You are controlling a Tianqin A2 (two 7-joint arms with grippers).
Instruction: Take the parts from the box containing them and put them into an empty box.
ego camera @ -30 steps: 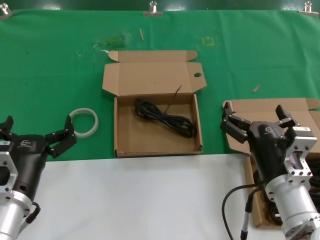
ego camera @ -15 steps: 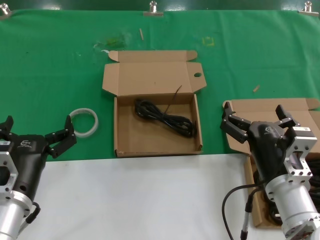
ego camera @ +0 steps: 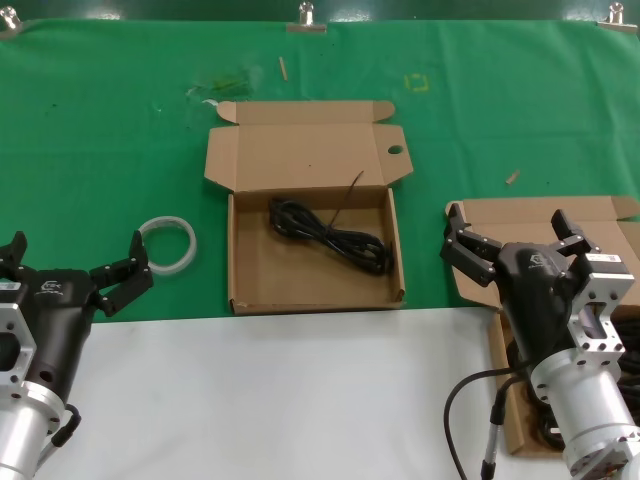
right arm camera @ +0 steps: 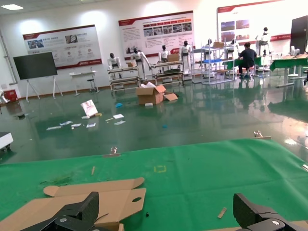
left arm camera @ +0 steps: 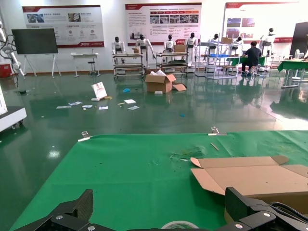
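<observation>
You have one coiled black cable (ego camera: pixel 330 233) lying diagonally on the floor of the box with the holed lid flap (ego camera: pixel 316 290), so that receiving box is no longer empty and, by my judgement, at least one transfer is done. The cable is thin, wound into a loose elongated bundle, with a free end sticking up toward the lid; it lies flat and touches neither pincer. To the right of that box, the source box (ego camera: pixel 530 215) sits largely behind your right arm; dark cable shows at its near edge beside the arm, so I judge parts remain to be moved, though their number cannot be told. Your right pincer (ego camera: pixel 510 240) hovers over the source box with its fingers spread wide and nothing between them. Your left pincer (ego camera: pixel 72 268) waits to the left of the holed box, near the white ring (ego camera: pixel 166 243), likewise wide open and empty. The holed box rests on the green cloth, the source box's body on the white surface.
</observation>
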